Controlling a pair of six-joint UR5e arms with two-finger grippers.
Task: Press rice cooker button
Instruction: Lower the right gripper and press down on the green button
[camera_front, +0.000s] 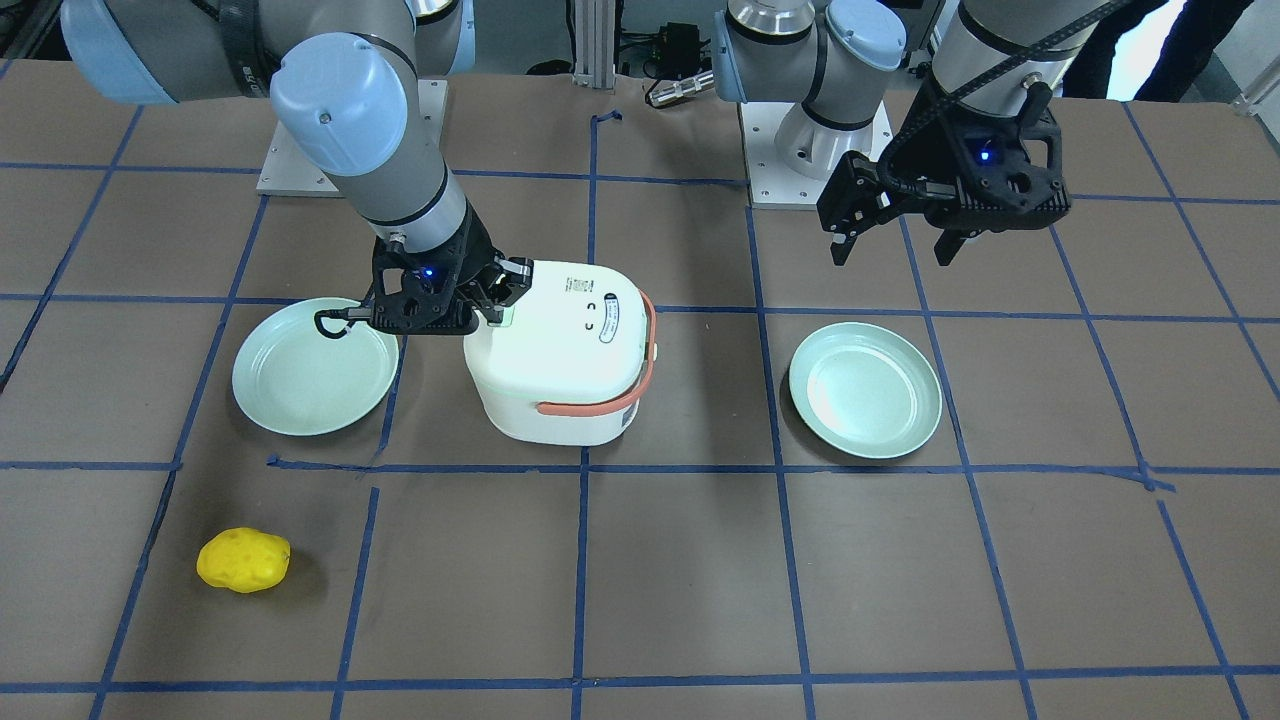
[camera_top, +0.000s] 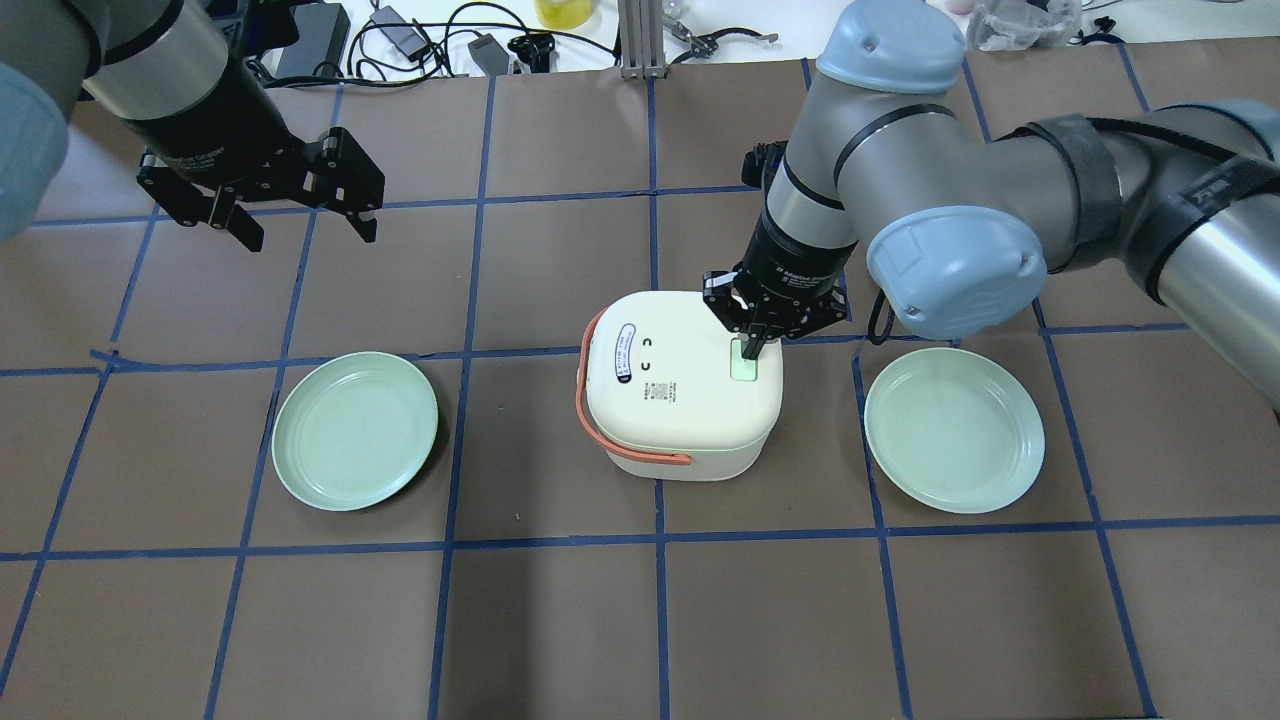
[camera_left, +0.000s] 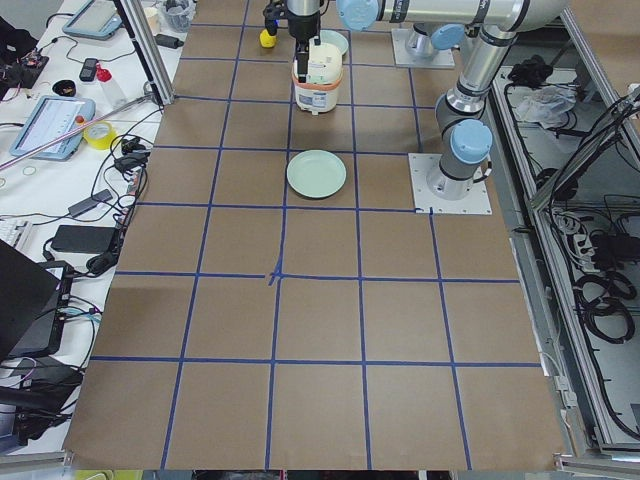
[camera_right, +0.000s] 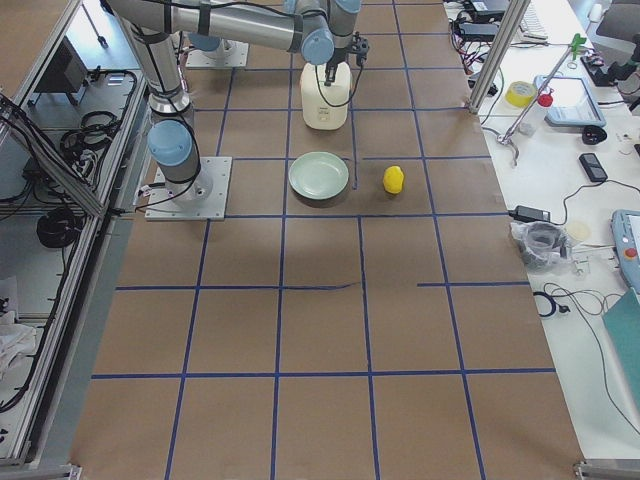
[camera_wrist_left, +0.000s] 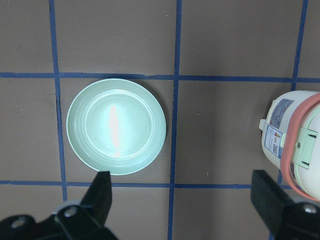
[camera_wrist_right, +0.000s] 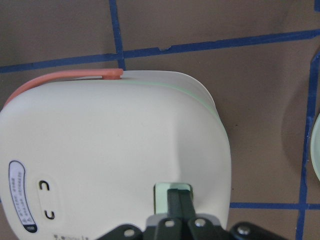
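The white rice cooker (camera_top: 680, 400) with its salmon-orange handle stands mid-table with the lid closed. It also shows in the front view (camera_front: 560, 360) and the right wrist view (camera_wrist_right: 110, 150). The pale mint button (camera_top: 742, 371) sits at the lid's edge. My right gripper (camera_top: 750, 350) is shut, and its joined fingertips (camera_wrist_right: 180, 196) rest on the button (camera_wrist_right: 161, 197). My left gripper (camera_top: 300, 230) is open and empty. It hovers high above the table, away from the cooker, over a pale green plate (camera_wrist_left: 116, 125).
Two pale green plates (camera_top: 355, 430) (camera_top: 955, 430) lie on either side of the cooker. A yellow lumpy object (camera_front: 243, 560) lies near the operators' edge. Cables and tools lie beyond the table's far edge.
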